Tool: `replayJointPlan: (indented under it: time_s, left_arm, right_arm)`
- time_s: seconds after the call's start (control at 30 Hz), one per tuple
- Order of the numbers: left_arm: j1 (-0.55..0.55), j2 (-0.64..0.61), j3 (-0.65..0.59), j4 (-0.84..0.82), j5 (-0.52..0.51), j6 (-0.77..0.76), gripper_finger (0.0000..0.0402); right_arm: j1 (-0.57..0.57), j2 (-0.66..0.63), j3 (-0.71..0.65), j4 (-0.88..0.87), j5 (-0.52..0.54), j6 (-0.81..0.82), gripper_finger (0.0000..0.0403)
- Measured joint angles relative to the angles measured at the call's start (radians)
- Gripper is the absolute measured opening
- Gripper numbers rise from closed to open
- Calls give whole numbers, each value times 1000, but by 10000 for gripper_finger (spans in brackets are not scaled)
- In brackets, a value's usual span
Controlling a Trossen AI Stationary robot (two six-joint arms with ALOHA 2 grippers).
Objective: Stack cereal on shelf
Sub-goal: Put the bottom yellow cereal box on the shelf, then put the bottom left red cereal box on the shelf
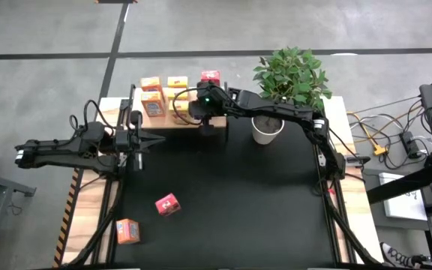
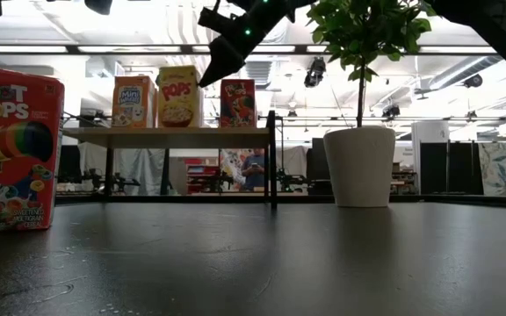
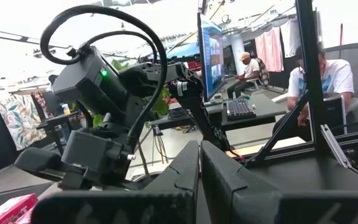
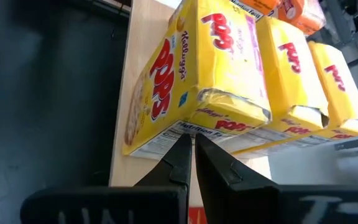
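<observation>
- Grey concrete floor (image 1: 201,30) lay around the table.
- Ceiling strip lights (image 2: 104,48) ran above it.
- Desk with monitor (image 3: 211,53) stood beyond, two people seated there.

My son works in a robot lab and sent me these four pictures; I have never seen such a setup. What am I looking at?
Two dark robot arms work at a black table. One picture looks straight down, one looks level across the tabletop, and two come from cameras on the wrists. The right gripper, shut and empty, hovers by three yellow cereal boxes on the wooden shelf. The left gripper, also shut, waits at the table's left side. A red box and an orange box lie on the table; a potted plant stands beside the shelf.
</observation>
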Motion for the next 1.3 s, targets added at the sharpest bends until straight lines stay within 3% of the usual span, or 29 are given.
replayJointPlan:
  time_s: [0.83,1.3]
  left_arm:
    - [0,0,0,1,0,0,0]
    - [0,24,0,-4,-1,-173,0]
  right_arm:
    - [11,-10,-13,59,7,-22,12]
    - [186,-219,-14,-141,4,84,12]
